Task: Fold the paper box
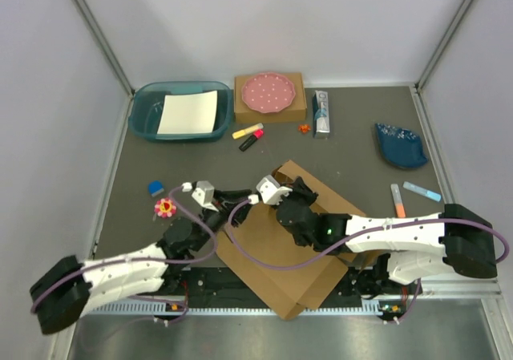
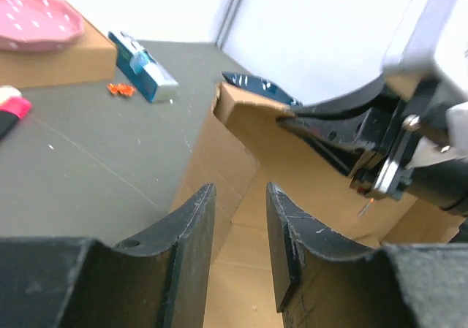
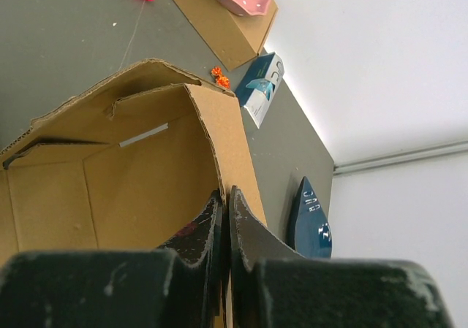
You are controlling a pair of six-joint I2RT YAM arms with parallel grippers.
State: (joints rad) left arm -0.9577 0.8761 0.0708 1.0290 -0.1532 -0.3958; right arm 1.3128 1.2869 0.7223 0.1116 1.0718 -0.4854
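Grey table [image 1: 353, 131] bearing paper box [image 1: 276, 284], basin [image 1: 144, 115]

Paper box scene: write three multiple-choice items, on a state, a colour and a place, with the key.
1. The right arm's fingers are: A wide open; B shut on the paper box; C out of view.
2. The sheet in the teal bin is: A white; B pink; C blue.
3. The pink plate rests: A in the bin; B on the paper box; C on the small brown box.
B: they pinch a raised flap's edge. A: it is plain white. C: the plate lies atop that box.
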